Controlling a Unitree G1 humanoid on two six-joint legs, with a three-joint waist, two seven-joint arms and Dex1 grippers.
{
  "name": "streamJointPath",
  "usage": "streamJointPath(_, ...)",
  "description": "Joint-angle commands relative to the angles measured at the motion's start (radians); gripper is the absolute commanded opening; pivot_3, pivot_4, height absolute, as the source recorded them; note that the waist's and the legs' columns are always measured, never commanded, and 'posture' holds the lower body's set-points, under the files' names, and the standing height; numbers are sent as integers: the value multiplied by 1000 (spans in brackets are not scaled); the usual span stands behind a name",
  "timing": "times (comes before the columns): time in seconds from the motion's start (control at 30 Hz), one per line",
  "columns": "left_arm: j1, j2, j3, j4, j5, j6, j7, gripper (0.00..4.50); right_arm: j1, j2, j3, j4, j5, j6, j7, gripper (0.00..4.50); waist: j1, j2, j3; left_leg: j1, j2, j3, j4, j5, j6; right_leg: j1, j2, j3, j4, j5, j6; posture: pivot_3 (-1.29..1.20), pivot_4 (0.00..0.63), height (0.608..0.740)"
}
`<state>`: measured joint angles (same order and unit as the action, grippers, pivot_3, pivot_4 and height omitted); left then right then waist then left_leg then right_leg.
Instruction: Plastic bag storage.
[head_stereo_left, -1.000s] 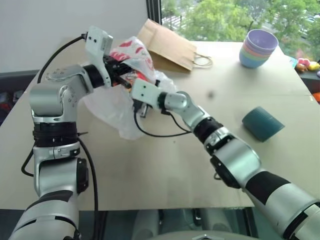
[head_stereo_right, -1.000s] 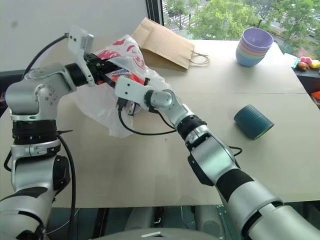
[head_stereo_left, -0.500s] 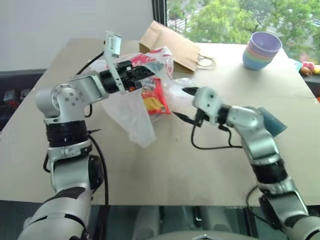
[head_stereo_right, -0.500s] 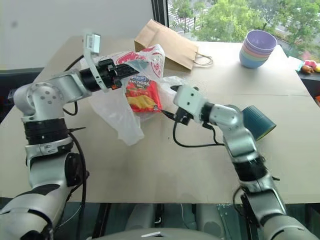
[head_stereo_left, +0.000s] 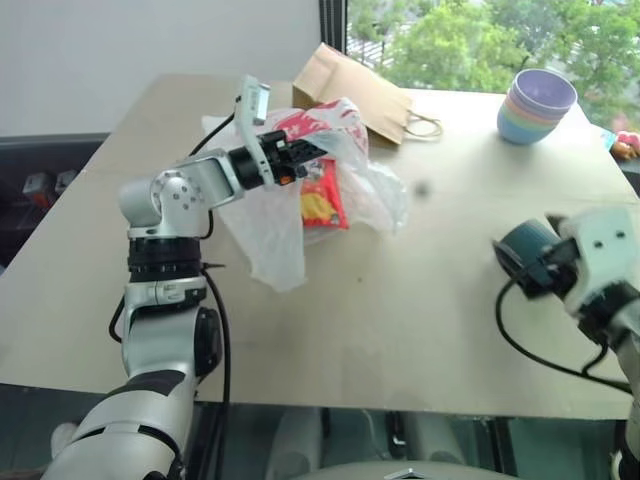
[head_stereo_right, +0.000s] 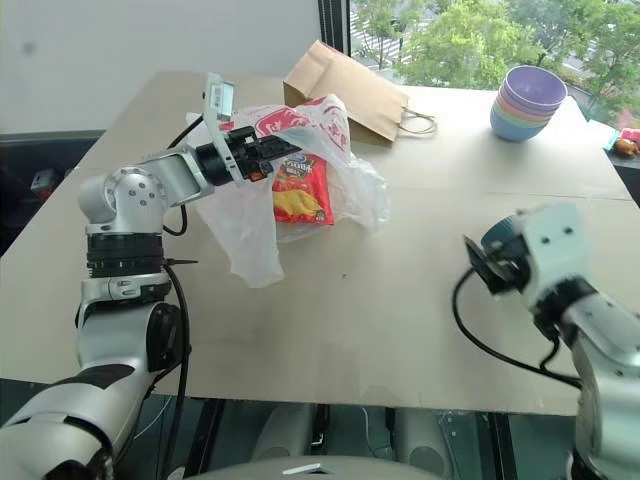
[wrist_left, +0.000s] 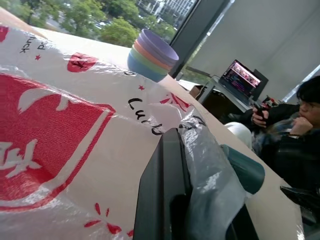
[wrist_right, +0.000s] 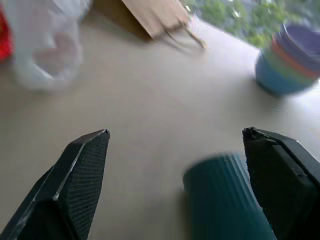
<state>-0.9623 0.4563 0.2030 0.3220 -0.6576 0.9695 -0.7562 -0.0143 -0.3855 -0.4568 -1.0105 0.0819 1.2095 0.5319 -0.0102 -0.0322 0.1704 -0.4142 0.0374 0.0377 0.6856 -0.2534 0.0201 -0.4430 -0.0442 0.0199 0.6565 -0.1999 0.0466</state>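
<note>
On the left of your head view, your left gripper (head_stereo_right: 268, 152) is clenched on a fold of the plastic bag (head_stereo_right: 300, 180), holding that part up off the table (head_stereo_right: 360, 330) in the upper middle of the frame. In your left wrist view the black fingers (wrist_left: 162, 195) pinch the crinkly film, with the red square logo (wrist_left: 45, 145) spread across the left half of that picture. The bag's loose end droops down to the tabletop below the gripper. Through the thin plastic you can see a red snack packet (head_stereo_right: 300, 190) hanging inside, just right of the gripper.

Behind the bag, at the top centre, a brown paper bag (head_stereo_right: 345, 88) lies flat with its handles pointing right. Further right, in the upper right corner, a stack of pastel bowls (head_stereo_right: 527, 103) stands upright, well apart from everything else.

At the right edge, your right gripper (wrist_right: 177, 172) is spread wide and holds nothing. In its wrist view a dark teal ribbed cup (wrist_right: 225, 200) lies on its side between the two fingertips (wrist_right: 85, 170), touching neither. In the head view the same cup sits mostly hidden behind that wrist.

A person sits looking at a phone (wrist_left: 242, 77) beyond the table's right side in your left wrist view.
</note>
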Motion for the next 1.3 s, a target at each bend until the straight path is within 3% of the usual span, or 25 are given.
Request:
streamJointPath(0.03,-40,-8,-9,2,12,-46,-10,0,24,50,-93,-37,85,67,-53,4302,-2,0,0,0,0,0,0,0,0,0,0,0,0,0,0,0,150,740)
streamJointPath(0.2,-22,-6,-13,-21,15,-50,-3,0,68,123,-211,-37,190,121,-82,4302,-4,0,0,0,1,-1,0,0,0,0,1,0,1,0,0,0,150,740)
streamJointPath(0.4,13,6,-5,-113,1,-22,6,0,44,114,-141,151,187,-7,-105,4302,-6,0,0,0,1,-1,0,0,0,0,1,0,0,0,0,0,150,740)
streamJointPath(0.5,27,12,3,-155,-3,-5,20,0,3,98,-83,291,169,-122,-119,3476,-7,1,0,1,1,0,0,0,0,0,1,1,0,0,0,0,150,740)
streamJointPath(0.57,31,17,8,-174,-6,8,36,0,-26,76,-39,377,166,-194,-111,2514,-7,1,0,0,1,0,0,0,0,0,1,1,0,0,0,0,150,740)
streamJointPath(0.67,38,26,5,-191,-1,6,46,0,-68,58,5,474,164,-264,-118,1641,-6,1,0,0,1,-1,-1,0,0,0,1,1,0,0,0,0,150,740)
streamJointPath(0.8,38,27,15,-201,-9,8,68,0,-89,41,32,408,248,-270,-85,51,-3,2,1,0,1,-1,-1,0,0,0,1,1,0,0,0,0,150,740)
streamJointPath(1.07,1,21,-2,-169,11,-17,105,0,-206,109,144,72,754,77,-85,51,-6,2,1,-1,1,-3,-1,0,0,-1,2,0,0,0,0,0,150,740)
streamJointPath(1.17,-11,33,-13,-163,10,-15,84,0,-295,125,247,111,787,140,-147,51,-4,2,1,-1,1,-3,-1,0,0,-1,2,0,0,0,0,0,150,740)
streamJointPath(1.3,-12,60,-40,-170,14,-11,39,0,-436,145,418,323,636,58,-236,51,-6,2,1,-1,1,-2,-1,0,0,0,2,0,-1,0,0,0,150,740)
